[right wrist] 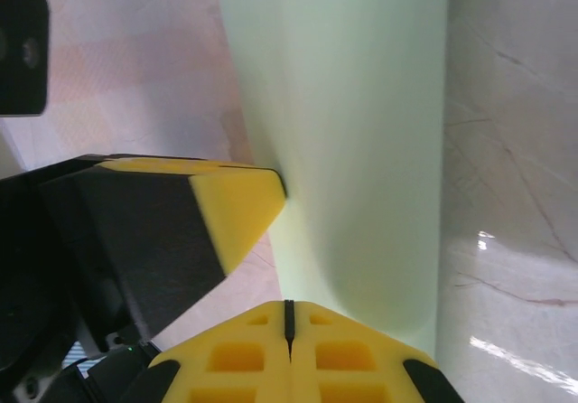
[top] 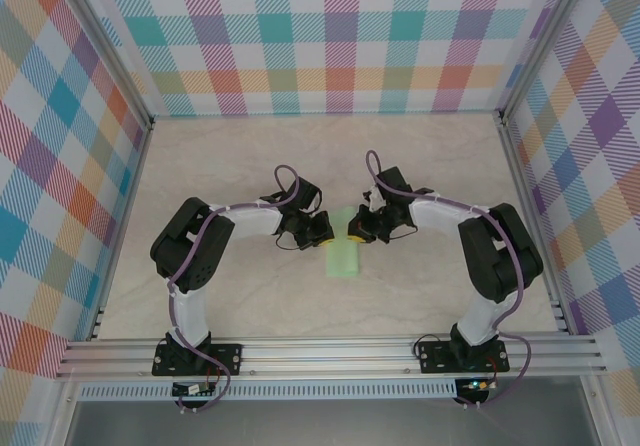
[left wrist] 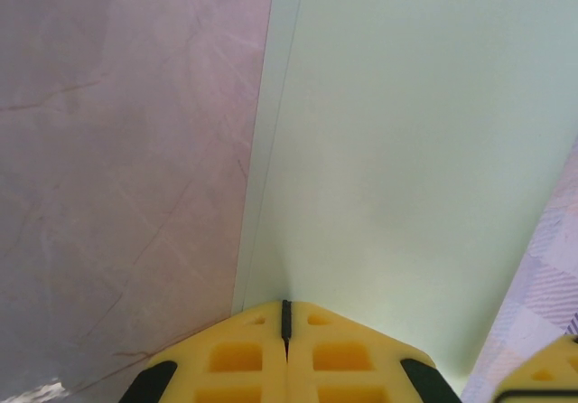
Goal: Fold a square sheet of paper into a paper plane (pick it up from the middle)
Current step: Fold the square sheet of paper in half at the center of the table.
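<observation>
One table point(top: 210, 166), pale and marbled, carries everything. Two arms, the left arm point(top: 190, 248) and the right arm point(top: 500, 251), bend inward to meet near its centre. One square sheet of paper point(top: 342, 261), already creased to a narrow strip with a second layer showing along one long edge, runs through that meeting point toward 6 o'clock. Two grippers: the left gripper point(left wrist: 286, 326), at the strip's 9 o'clock, is clenched at its left long edge, and the right gripper point(right wrist: 288, 317), at 3 o'clock, is closed at the opposite long edge. I judge this mid-fold, with no pointed nose yet. Next I'd want one hand pinning while the other turns a corner over, gently, because thin paper tears.
</observation>
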`<state>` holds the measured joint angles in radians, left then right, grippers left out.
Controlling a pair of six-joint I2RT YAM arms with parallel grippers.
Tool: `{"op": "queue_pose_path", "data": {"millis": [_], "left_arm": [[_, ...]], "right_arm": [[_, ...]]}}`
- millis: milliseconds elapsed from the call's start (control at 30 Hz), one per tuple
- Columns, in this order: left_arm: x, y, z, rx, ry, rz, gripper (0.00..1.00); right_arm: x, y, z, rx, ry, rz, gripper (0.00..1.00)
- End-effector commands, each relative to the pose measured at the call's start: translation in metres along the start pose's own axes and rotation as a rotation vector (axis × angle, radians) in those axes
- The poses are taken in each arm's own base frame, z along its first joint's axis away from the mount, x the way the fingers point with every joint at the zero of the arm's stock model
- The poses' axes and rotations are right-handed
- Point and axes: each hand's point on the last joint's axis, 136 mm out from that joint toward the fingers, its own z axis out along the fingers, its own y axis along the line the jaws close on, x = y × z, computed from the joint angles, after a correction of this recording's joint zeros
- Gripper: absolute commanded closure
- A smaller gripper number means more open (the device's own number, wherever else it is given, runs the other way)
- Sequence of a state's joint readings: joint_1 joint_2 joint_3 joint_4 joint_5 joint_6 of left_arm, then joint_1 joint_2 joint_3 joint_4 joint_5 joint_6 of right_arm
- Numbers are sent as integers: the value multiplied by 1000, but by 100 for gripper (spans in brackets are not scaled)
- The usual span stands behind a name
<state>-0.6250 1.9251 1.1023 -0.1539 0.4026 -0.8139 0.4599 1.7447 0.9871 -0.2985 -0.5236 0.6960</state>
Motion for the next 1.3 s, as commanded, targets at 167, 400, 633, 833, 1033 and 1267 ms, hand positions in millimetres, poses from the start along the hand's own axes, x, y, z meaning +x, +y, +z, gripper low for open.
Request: {"op": "queue_pose_path", "data": {"millis": [167,400,633,833,1033,1267], "left_arm": [[20,46,14,-160,51,-24,100],[21,49,15,-169,52,-27,100],[22,52,16,-178,56,-27,100],[22,51,15,-176,55,-24,100],[22,51,14,-176,55,-25,100],[21,50,13,-180,52,-16,100]], "right_arm": [[7,-27,11,11,39,21,100],[13,-49,18,23,50,29,100],[18,-63,21,51,65,37,100],[14,-19,-2,-89,23,-39,100],[23,-20,5,-134,60,-20,100],[39,-57,22,-54,103,16,100]]}}
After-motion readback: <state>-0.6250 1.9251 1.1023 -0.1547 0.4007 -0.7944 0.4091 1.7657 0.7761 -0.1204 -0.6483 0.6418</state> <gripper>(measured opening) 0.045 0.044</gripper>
